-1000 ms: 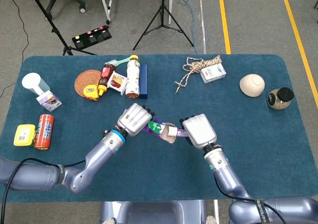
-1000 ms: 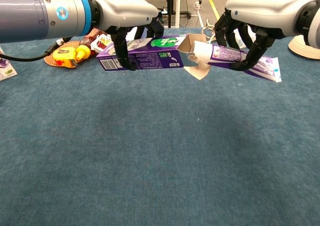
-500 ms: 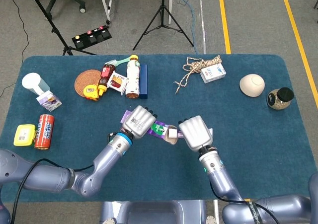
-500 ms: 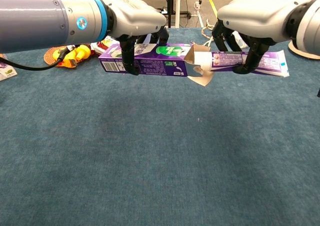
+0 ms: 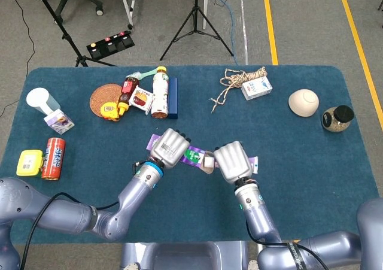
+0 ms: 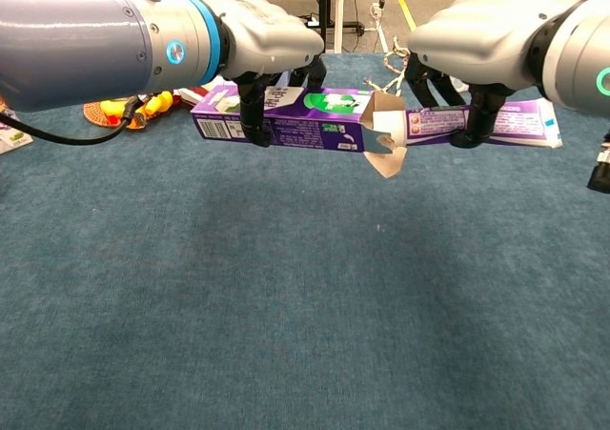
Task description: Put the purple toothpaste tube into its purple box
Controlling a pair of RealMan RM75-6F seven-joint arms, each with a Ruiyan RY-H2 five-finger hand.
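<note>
My left hand (image 5: 171,146) (image 6: 262,44) grips the purple box (image 6: 286,118) (image 5: 190,156) above the table, level, with its open flapped end (image 6: 384,134) turned toward my right hand. My right hand (image 5: 232,161) (image 6: 477,44) holds the purple toothpaste tube (image 6: 481,124) (image 5: 254,161) level and in line with the box. The tube's white cap end sits just outside the box's open mouth. Most of the tube is outside the box. In the head view both hands cover most of the box and tube.
At the back left of the blue table (image 5: 311,162) are a woven coaster (image 5: 106,96), bottles (image 5: 159,92) and a blue box. A red can (image 5: 54,158), yellow case and cup (image 5: 39,99) sit far left. Rope (image 5: 236,81), a small carton, a bowl (image 5: 304,102) and a jar (image 5: 337,118) lie at the back right.
The tube has levelled out and its cap end is still just outside the box's open mouth. Both hands have drawn closer together and a little nearer to me.
</note>
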